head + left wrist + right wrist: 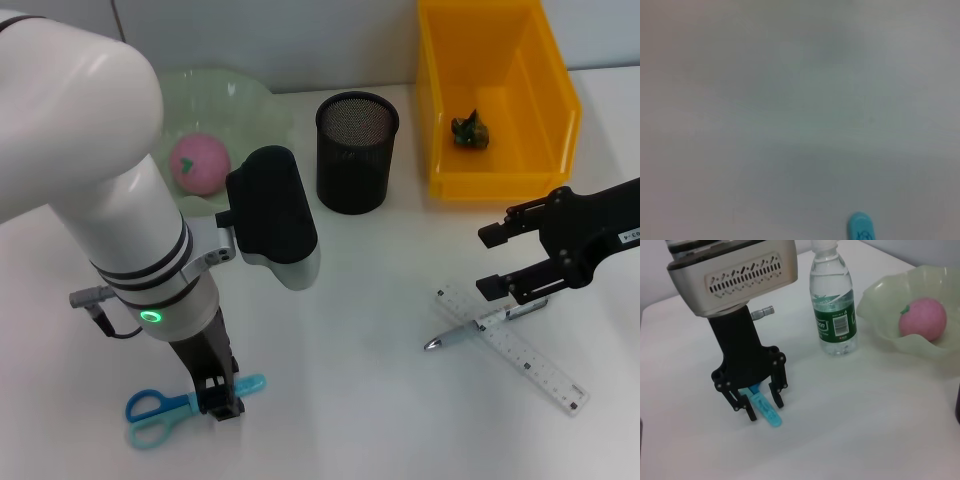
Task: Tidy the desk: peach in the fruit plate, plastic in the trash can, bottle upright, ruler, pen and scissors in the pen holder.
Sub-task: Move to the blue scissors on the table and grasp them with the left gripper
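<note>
The left gripper point(219, 400) stands vertically over the blue scissors point(170, 408) at the near left of the white desk point(370, 400), its fingers point(751, 410) spread to either side of the closed blades and not clamped on them; the blade tip point(860, 227) shows at the edge of the left wrist view. Behind this arm, the water bottle point(833, 307) stands upright, and the pink peach point(199, 163) lies in the pale green fruit plate point(250, 100). The black mesh pen holder point(356, 152) stands at centre rear, beside the yellow bin point(500, 100), which contains a small dark green crumpled item point(470, 131). The right gripper point(500, 260), jaws apart and holding nothing, hovers over the pen point(485, 325), which lies across the clear ruler point(512, 347).
</note>
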